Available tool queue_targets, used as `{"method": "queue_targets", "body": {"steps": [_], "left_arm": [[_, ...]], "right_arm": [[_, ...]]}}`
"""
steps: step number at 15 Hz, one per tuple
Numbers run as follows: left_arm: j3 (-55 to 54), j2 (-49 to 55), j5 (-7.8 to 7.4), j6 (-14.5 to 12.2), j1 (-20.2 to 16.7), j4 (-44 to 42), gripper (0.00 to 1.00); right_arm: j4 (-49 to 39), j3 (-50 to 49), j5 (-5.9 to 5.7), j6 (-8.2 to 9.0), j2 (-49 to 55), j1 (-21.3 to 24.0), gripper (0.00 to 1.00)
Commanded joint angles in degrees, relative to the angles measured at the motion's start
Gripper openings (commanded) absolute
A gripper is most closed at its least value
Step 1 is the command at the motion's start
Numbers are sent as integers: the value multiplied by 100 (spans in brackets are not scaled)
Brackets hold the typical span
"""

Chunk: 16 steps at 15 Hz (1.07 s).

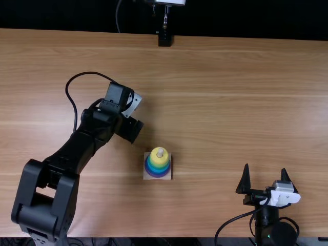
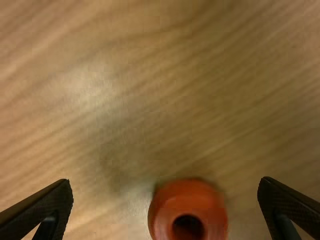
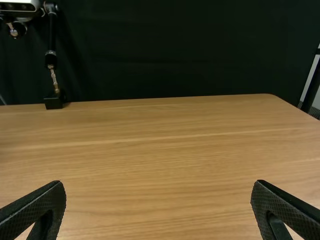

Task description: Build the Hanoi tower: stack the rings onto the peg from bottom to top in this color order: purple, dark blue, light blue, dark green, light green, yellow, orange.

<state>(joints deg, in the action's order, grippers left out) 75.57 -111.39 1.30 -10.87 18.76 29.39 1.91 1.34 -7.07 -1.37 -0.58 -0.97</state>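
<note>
A light brown wooden table (image 1: 220, 102) spreads across the top view, with a black backdrop (image 1: 246, 18) beyond its far edge and a small black stand (image 1: 164, 39) at that edge. The square pale base (image 1: 147, 175) sits on the near half of the table, between the two arms. Stacked on it are a purple ring (image 1: 159, 176) at the bottom, blue-green rings (image 1: 159, 169) above it, too blended to count, and a yellow ring (image 1: 158, 161) uppermost, with the tip of the peg (image 1: 160, 152) poking up through its middle. The left gripper (image 1: 131, 129) is over the table beyond the base and to its left. The right gripper (image 1: 265, 168) is near the table's near edge, well apart from the stack, its fingers spread. In the left wrist view, the left gripper's fingers stand wide apart, and the orange ring (image 2: 162, 212), its dark hole showing, lies between them with bare wood beside each side of it. In the right wrist view, the right gripper's fingers are also wide apart with nothing between them, and the table, backdrop and stand show farther off.
</note>
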Motion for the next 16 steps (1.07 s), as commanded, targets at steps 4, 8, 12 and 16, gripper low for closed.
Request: {"method": "queue_targets", "body": {"steps": [4, 8, 12, 16], "left_arm": [[186, -128, 18, -136, -48, 932, 100], [186, -172, 7, -147, -57, 879, 100], [309, -269, 7, -136, -48, 869, 100], [590, -471, -14, -136, -40, 869, 100]], "right_arm": [[-16, -73, 32, 31, 58, 45, 100], [-16, -73, 32, 31, 58, 45, 100], [-16, -73, 32, 31, 58, 45, 100], [-16, -73, 32, 31, 58, 45, 100]]}}
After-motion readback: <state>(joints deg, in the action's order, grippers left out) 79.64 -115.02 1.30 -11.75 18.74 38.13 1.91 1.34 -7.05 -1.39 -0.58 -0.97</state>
